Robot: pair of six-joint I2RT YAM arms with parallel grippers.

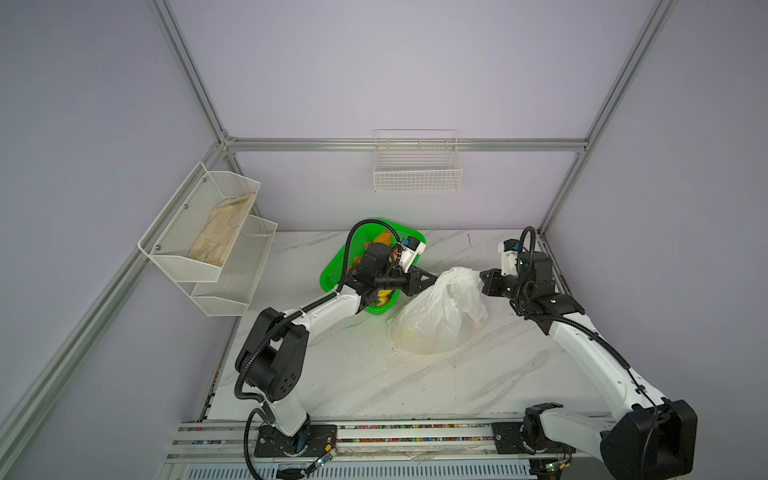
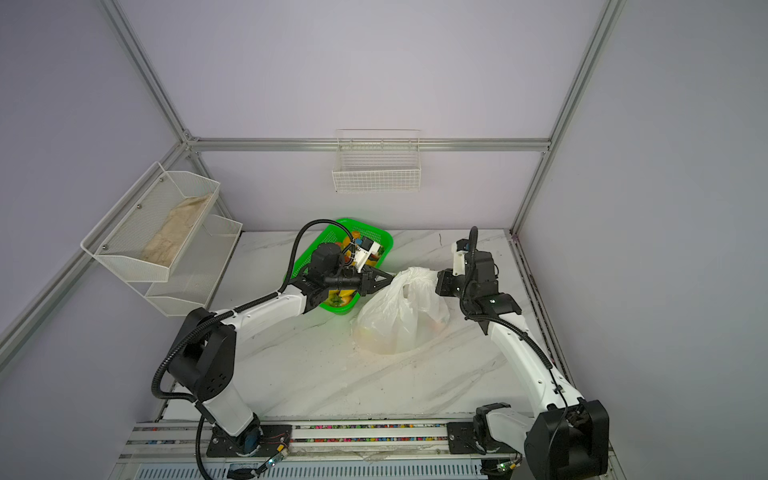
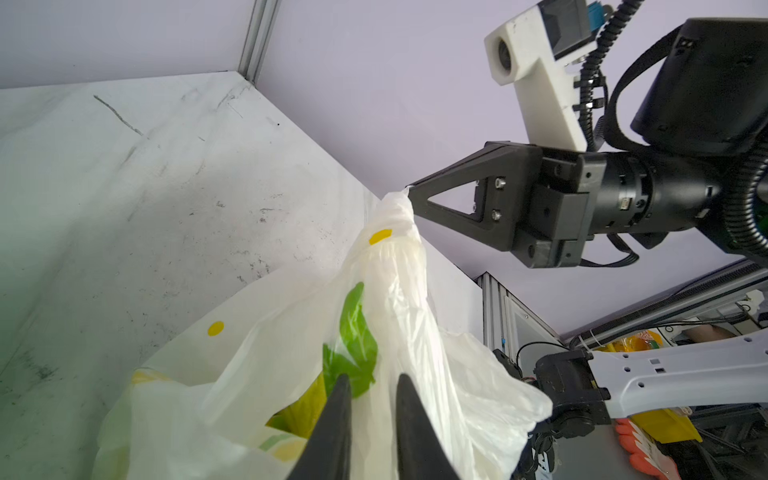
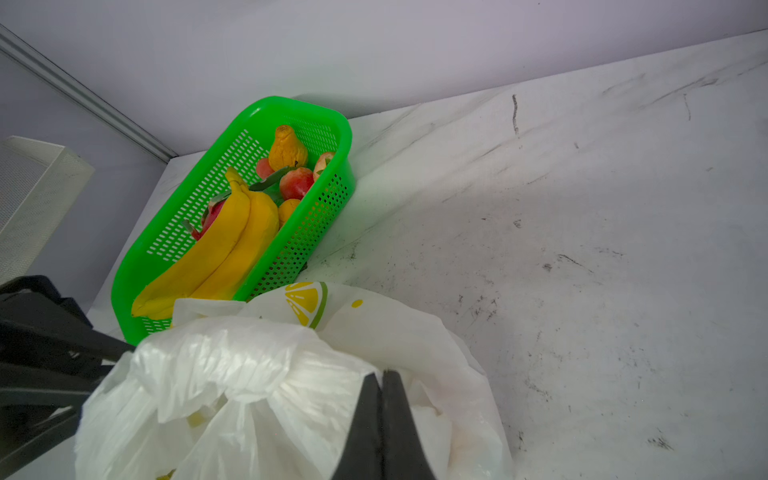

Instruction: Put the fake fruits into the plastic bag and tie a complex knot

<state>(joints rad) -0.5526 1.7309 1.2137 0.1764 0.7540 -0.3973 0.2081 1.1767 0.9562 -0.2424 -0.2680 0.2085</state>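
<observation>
Your right gripper is pressed together on the twisted tip of one handle, holding it up. The bag hangs below its tips, with the base resting on the table. Your left gripper faces it from the bag's other side. Its jaws stand a little apart with bag film showing in the gap, and I cannot tell whether they catch any of it. This looks like the start of gathering the bag's top for the knot. Close the left gripper on a full bunch of film right at its tips before the right one moves. Keep the right pinch firm and pull only gently, since the film is thin and looks as if it would tear or slip. Leave the bag's base on the table so nothing rolls out. Judge first whether loading is finished, because the green basket behind the left gripper, away from the right one, holds fruit. In it you have one bunch of two bananas, one yellow pear, one pink dragon fruit and four smaller round pieces, red or orange. Inside the bag, fruit shows only as dim colour through the film, too vague to count. You also have one bag, one basket, two grippers, and two white wire racks well away from both grippers. One rack holds a single cloth.
</observation>
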